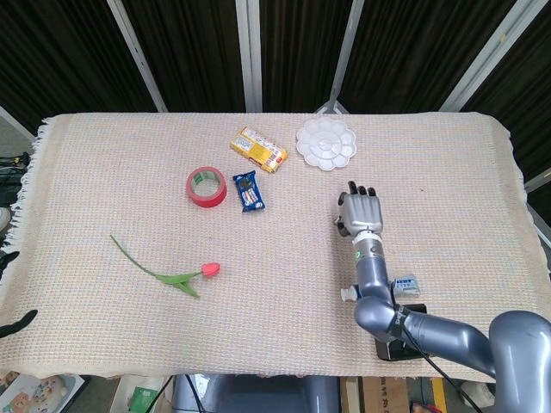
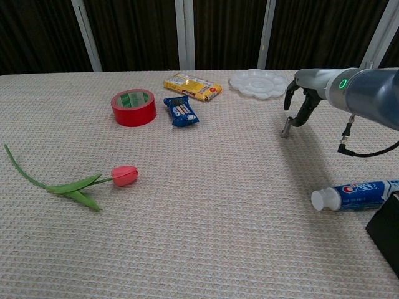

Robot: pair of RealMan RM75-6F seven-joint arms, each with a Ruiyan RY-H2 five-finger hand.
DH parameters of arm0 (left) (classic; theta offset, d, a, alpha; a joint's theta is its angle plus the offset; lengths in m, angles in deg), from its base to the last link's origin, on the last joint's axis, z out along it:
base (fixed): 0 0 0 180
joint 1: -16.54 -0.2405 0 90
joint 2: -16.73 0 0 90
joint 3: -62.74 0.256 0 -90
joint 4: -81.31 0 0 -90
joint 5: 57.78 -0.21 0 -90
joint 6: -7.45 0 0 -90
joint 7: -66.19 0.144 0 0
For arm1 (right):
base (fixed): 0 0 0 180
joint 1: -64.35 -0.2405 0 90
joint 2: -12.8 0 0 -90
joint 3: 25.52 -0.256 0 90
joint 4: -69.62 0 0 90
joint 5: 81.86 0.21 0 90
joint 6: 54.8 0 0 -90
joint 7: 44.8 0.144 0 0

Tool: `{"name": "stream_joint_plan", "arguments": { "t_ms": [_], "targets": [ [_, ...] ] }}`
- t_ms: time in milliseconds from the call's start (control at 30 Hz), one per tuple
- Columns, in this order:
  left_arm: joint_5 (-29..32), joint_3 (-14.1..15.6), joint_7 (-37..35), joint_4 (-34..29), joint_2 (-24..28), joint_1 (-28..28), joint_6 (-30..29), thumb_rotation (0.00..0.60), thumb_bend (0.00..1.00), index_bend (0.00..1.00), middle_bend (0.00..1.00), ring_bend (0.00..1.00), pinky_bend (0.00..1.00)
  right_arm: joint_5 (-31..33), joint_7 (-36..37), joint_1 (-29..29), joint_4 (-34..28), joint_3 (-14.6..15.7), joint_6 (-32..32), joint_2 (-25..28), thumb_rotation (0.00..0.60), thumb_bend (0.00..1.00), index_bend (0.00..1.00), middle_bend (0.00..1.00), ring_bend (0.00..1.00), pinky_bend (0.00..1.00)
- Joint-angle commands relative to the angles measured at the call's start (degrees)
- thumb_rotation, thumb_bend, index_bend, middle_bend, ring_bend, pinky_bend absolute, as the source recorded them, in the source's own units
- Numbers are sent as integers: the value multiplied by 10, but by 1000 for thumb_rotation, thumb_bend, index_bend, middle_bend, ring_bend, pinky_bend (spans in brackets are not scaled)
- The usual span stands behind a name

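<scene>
My right hand (image 1: 360, 211) (image 2: 298, 106) hovers over the woven cloth right of centre, fingers apart and pointing mostly forward, holding nothing. The white flower-shaped palette (image 1: 325, 144) (image 2: 259, 83) lies just beyond it. A toothpaste tube (image 2: 355, 193) (image 1: 405, 282) lies nearer the front edge, beside the right forearm. Of my left hand, only dark fingertips (image 1: 19, 321) show over the cloth's left edge.
A red tape roll (image 1: 207, 187) (image 2: 133, 106), a blue snack packet (image 1: 249, 191) and a yellow packet (image 1: 258, 149) lie at the back centre. A pink tulip (image 1: 209, 270) (image 2: 124, 175) with a long stem lies front left. A black block (image 2: 386, 233) stands at the front right corner.
</scene>
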Motion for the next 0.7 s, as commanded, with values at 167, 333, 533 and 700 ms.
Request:
{"name": "stream_joint_plan", "arguments": {
  "t_ms": [167,333,533,700],
  "targets": [
    [-1,0,0,0,0,0,0,600,242,160,0,0,0,-117,44,62,-96,30,-103,87,600,367,242,87,87,79],
    [-2,0,4,-2,-2,0,-1,600,241,160,0,0,0,-237,144,153,-201,60,-196,165,600,367,181,80,75,79],
    [-6,3,16,-5,-6,1,2,600,242,160,0,0,0,-406,261,273,-291,162,-269,234,600,363,163,76,70,72],
    [-7,5,21,-7,-7,0,1,600,241,160,0,0,0,-514,349,358,-285,253,-309,242,600,306,161,77,70,65]
  ]
}}
